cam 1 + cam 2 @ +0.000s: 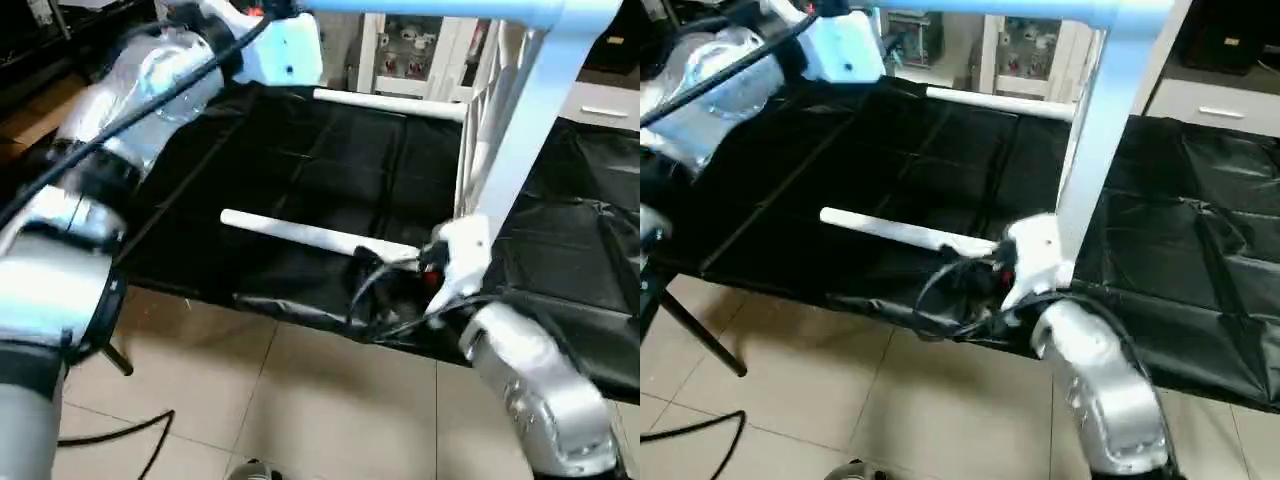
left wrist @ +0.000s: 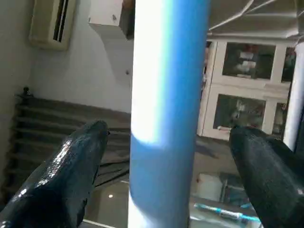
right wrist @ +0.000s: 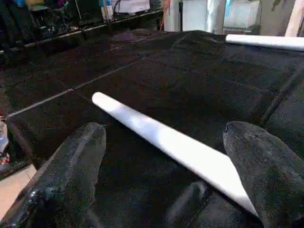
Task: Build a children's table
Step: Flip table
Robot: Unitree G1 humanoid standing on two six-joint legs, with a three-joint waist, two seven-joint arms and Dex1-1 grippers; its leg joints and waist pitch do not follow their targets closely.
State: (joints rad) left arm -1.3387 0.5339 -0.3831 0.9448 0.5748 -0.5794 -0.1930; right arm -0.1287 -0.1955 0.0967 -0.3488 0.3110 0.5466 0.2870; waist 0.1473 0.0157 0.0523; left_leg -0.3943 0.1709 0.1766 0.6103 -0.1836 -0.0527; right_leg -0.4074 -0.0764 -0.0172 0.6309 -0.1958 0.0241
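White leg [image 3: 164,137] lies slantwise just ahead of my right gripper [image 3: 164,175], jaws spread and empty, nearer than my left.

near leg [image 1: 315,237] before far leg [image 1: 388,104]

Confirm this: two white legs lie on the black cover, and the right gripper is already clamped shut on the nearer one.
Wrong on the grip. The right gripper is open; in the right wrist view its fingers stand wide apart on either side of the nearer leg, not closed on it. The rest holds: that leg and the farther leg both lie on the black cover.
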